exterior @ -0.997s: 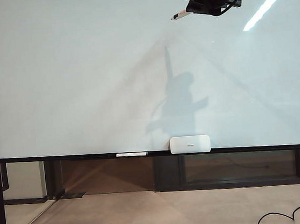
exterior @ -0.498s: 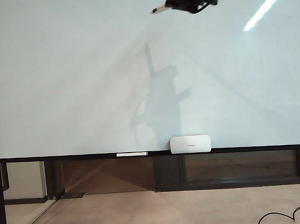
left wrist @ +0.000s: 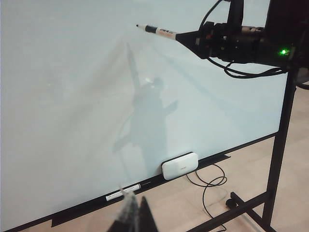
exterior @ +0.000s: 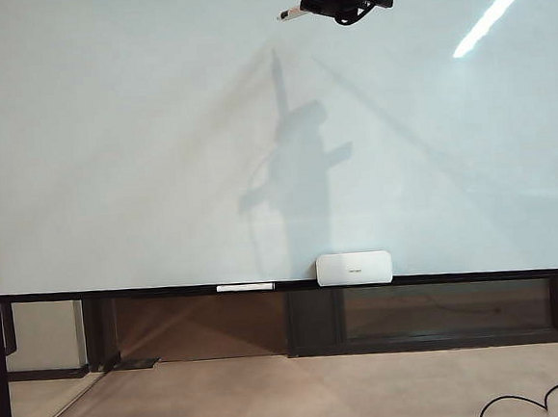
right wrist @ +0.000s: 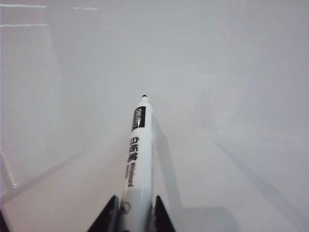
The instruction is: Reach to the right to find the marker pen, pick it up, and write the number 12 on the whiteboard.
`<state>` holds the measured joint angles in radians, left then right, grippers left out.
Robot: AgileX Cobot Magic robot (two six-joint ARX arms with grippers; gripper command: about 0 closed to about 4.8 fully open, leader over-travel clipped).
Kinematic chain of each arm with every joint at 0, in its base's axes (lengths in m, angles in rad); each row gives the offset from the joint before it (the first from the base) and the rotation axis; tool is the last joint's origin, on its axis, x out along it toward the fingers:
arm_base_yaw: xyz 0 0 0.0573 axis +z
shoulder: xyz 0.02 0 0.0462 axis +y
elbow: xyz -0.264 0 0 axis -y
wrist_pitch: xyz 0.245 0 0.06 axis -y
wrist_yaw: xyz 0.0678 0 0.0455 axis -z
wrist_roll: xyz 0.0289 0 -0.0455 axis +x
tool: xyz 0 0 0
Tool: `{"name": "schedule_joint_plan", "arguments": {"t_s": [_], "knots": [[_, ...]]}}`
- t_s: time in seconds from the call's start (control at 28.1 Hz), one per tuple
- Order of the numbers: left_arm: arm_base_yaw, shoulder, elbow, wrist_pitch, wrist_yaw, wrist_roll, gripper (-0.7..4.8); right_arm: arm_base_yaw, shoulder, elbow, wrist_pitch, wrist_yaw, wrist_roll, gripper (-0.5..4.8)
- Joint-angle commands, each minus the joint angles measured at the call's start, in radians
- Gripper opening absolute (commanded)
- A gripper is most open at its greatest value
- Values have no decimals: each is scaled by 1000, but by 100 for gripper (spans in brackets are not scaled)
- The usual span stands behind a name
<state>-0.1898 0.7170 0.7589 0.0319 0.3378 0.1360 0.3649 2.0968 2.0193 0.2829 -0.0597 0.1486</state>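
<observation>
Looks like an office or meeting room: a big whiteboard (exterior: 157, 131) on a dark wheeled stand (left wrist: 277, 159), an eraser box (exterior: 353, 267) on its rail, plain beige floor (exterior: 304, 400) below, and a ceiling-light strip reflected on the board.

Exterior faces the whiteboard (exterior: 138, 133) squarely; both wrist views face it obliquely.

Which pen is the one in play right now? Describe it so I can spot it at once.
Start at the whiteboard and look near its top edge, where the right gripper reaches in. The marker pen juts from that gripper, shut on it, dark tip toward the board. Unlike the second pen lying on the bottom rail beside the white box, it is held aloft.
</observation>
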Motion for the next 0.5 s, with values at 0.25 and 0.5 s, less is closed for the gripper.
{"name": "schedule_joint_plan", "arguments": {"t_s": [0.25,0.5], "knots": [[0,-3,6,7,7,6,-5,-2,1,7,92,21,-48,0],[0,-3,9,7,7,6,-5,-1,39,46,93,43,-48,-6]]}}
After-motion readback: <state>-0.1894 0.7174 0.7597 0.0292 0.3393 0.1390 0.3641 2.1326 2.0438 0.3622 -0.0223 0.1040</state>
